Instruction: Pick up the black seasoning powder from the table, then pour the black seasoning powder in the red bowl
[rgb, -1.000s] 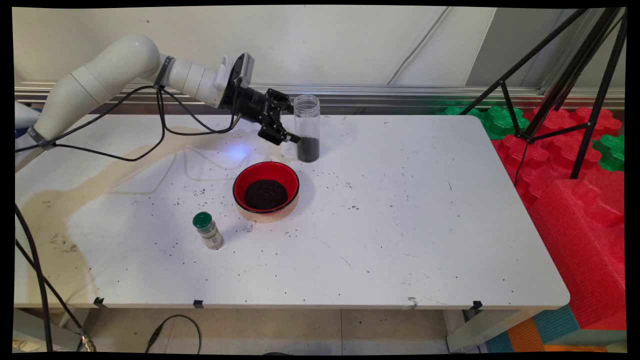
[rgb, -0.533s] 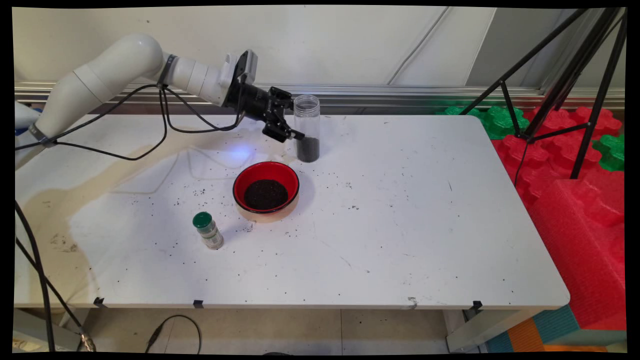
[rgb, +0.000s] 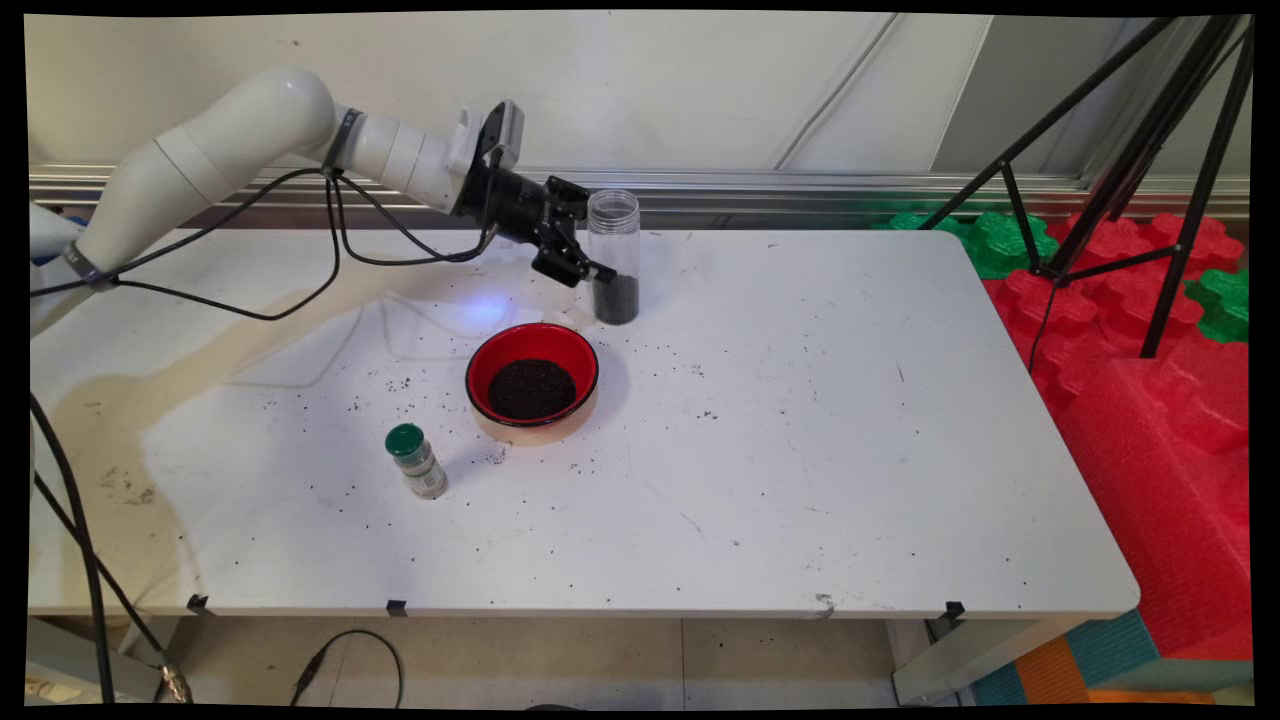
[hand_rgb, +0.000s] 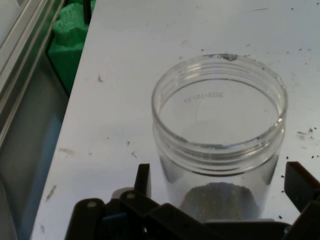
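While the clear jar (rgb: 613, 256) of dark granules stands upright on the tabletop (rgb: 800, 420) behind the red bowl (rgb: 532, 382), the gripper (rgb: 590, 268), spread wide around it ungrasped, has shifted slightly without rising.

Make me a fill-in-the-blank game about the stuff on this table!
1. The bowl is ____ inside and holds dark grains.
2. The little bottle has a ____ cap.
3. The end effector is open, with one finger on each side of the clear ____, which stands upright.
4. The jar has no ____ on top, so the hand view looks straight into it.

Missing words: red; green; jar; lid
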